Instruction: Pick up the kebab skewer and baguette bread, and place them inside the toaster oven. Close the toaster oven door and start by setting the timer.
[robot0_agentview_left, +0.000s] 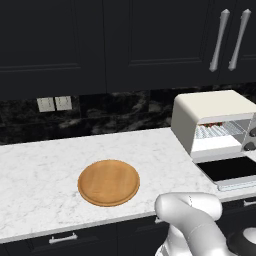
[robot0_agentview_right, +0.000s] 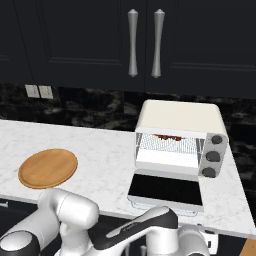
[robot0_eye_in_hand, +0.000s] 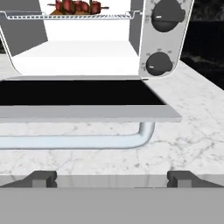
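The skewer (robot0_eye_in_hand: 78, 7) lies on the wire rack (robot0_eye_in_hand: 70, 16) inside the oven (robot0_agentview_right: 181, 137), at the top of the hand view, its dark red-brown chunks in a row across the rack; in the right base view it shows as a thin dark line at the top of the oven's cavity, right of centre in the frame. Something orange-brown shows just under the chunks at the rack's left, but I cannot tell whether it is the bread. The door (robot0_eye_in_hand: 83, 99) is folded down flat toward the camera, its dark glass facing up and its silver bar handle (robot0_eye_in_hand: 87, 140) below the front edge, across the left and middle of the hand view. Two dark knobs (robot0_eye_in_hand: 167, 18) sit one above the other on the oven's panel at the upper right of that view. The gripper (robot0_eye_in_hand: 112, 178) hangs low in front of the handle, at the bottom of the hand view, its two tips (robot0_eye_in_hand: 41, 178) far apart at left and right, jaws spread wide with nothing between them and no contact with the handle. The oven stands on a white marble counter (robot0_agentview_left: 45, 170). A round wooden board (robot0_agentview_left: 108, 182) lies bare on the counter, centre-left in the left base view, well apart from the oven. Black cabinets (robot0_agentview_right: 75, 40) with silver handles fill the top of both base views.
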